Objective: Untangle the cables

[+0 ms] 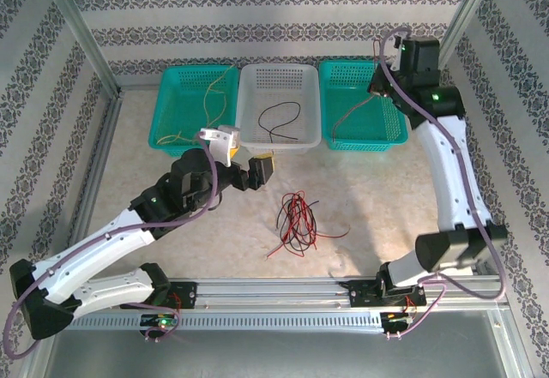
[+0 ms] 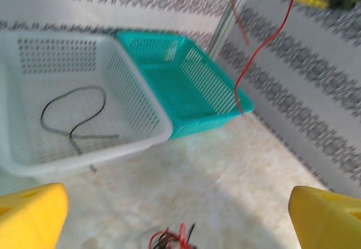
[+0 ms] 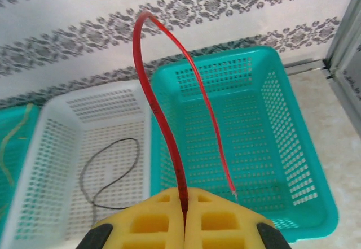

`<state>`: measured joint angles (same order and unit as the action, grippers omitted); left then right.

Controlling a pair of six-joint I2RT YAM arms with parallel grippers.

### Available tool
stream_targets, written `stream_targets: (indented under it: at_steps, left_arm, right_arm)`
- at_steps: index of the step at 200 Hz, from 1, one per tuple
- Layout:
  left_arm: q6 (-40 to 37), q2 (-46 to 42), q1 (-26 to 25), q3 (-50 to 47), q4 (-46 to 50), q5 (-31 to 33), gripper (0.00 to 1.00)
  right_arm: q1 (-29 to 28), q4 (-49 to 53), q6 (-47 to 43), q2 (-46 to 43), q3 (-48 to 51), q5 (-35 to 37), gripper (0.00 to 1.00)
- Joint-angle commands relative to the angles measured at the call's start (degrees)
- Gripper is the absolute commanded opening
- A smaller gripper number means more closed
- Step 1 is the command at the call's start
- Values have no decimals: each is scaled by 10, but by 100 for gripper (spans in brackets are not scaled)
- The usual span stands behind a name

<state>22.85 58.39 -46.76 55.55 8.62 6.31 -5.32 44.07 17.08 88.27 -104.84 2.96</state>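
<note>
Top external view: three baskets stand in a row at the far side of the table [image 1: 377,198], namely a left teal basket [image 1: 165,112], a white basket [image 1: 249,108] and a right teal basket [image 1: 343,112]. A yellow cable [image 1: 214,95] lies in the first and a black cable [image 1: 279,119] in the second. A tangle of red and black cables [image 1: 296,219] rests on the bare table between the arms. The left gripper [image 1: 244,157] hovers just before the white basket, and the right gripper [image 1: 382,85] hangs above the right teal basket with a thin strand trailing from it; its grip is too small to read at this scale. Right wrist view: the yellow pads of the right gripper [image 3: 185,215] are pressed together on a red cable [image 3: 163,119], which arches upward, its free end dangling over the right teal basket [image 3: 316,164]. Beside it appear the white basket [image 3: 51,147] with the looped black cable [image 3: 107,170], and a sliver of yellow cable [image 3: 11,142]. Left wrist view: the left gripper [image 2: 179,221] has its fingertips [image 2: 31,215] spread wide, holding nothing, with the tangle [image 2: 172,240] at the lower edge and the red cable [image 2: 265,46] hanging at upper right.
</note>
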Motion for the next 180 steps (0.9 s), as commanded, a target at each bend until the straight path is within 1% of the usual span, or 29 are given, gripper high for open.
stream_targets:
  at_steps: [1, 26, 36, 47, 63, 76, 88, 99, 108, 116, 129, 146, 148, 154, 163, 169, 180]
  left_arm:
    - [-9, 4, 6, 22, 65, 9, 100]
    - [-5, 6, 7, 16, 61, -6, 100]
    - [0, 11, 8, 16, 65, -4, 100]
    - [3, 20, 10, 17, 73, -2, 100]
    - [11, 40, 14, 26, 90, -3, 100]
    - [17, 60, 15, 35, 103, -15, 100]
    - [21, 79, 16, 42, 115, -26, 100]
    - [28, 96, 17, 48, 126, -32, 100]
    - [33, 111, 18, 52, 134, -38, 100]
    - [38, 124, 20, 56, 141, -47, 100]
    - [45, 144, 23, 64, 149, -64, 100]
    - [59, 162, 25, 68, 152, -74, 100]
    - [61, 163, 25, 68, 151, -75, 100]
    - [68, 166, 26, 67, 148, -77, 100]
    - [77, 172, 26, 63, 142, -87, 100]
    - [79, 176, 27, 62, 137, -99, 100]
    - [80, 187, 27, 60, 126, -128, 100]
  right_arm:
    - [9, 29, -58, 44, -58, 56, 0]
    - [14, 45, -78, 115, -115, 81, 0]
    - [16, 55, -82, 144, -140, 91, 5]
    - [19, 68, -84, 176, -168, 100, 14]
    - [22, 93, -80, 217, -206, 112, 33]
    - [24, 111, -73, 240, -229, 110, 40]
    - [24, 114, -59, 243, -228, 108, 46]
    - [24, 114, -38, 235, -219, 107, 55]
    - [23, 115, -16, 225, -208, 118, 66]
    - [21, 116, 8, 213, -195, 125, 78]
    - [13, 123, 37, 189, -174, 128, 88]
    - [-12, 111, 43, 140, -117, 169, 92]
    - [-17, 106, 40, 133, -109, 173, 94]
    - [-29, 87, 31, 107, -69, 188, 98]
    - [-45, 57, 36, 63, -5, 212, 98]
    - [-50, 36, 47, 30, 40, 203, 98]
    - [-51, -12, 75, -34, 132, 144, 99]
